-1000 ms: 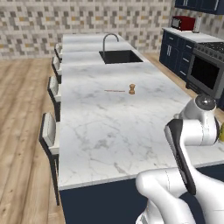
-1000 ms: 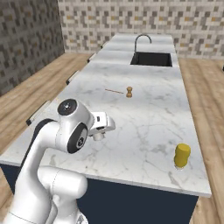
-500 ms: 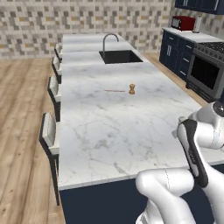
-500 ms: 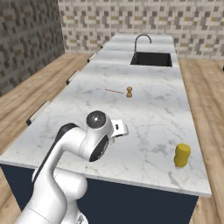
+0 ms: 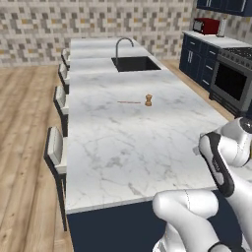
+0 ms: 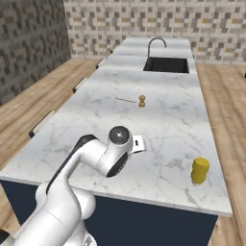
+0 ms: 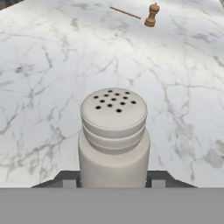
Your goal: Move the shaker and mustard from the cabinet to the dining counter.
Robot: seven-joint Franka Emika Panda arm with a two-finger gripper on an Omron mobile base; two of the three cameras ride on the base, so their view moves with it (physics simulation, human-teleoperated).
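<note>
In the hand view, the shaker (image 7: 113, 140) is seen large at the lower centre of the frame, upright, its perforated cap turned toward the camera. It is flanked at its base by the dark fingertips (image 7: 65, 179) of the gripper (image 7: 113, 181), which are pressed against its two sides — the pincer is partly closed around the shaker and has hold of it. Veined marble of the dining counter (image 7: 48, 65) is spread behind it. At the top of that frame, right of centre, a small brown wooden mill (image 7: 151, 15) is shown standing, with a thin brown stick (image 7: 125, 12) lying just to its left.

In the right base view, the mustard (image 6: 200, 171) is found at the lower right — upright on the dining counter (image 6: 163, 120), close to its near right corner and well apart from the arm. The mill (image 6: 141, 101) is placed mid-counter, and the black sink (image 6: 166, 65) with its curved faucet (image 6: 156, 45) is set at the far end, in the upper part of the frame.
</note>
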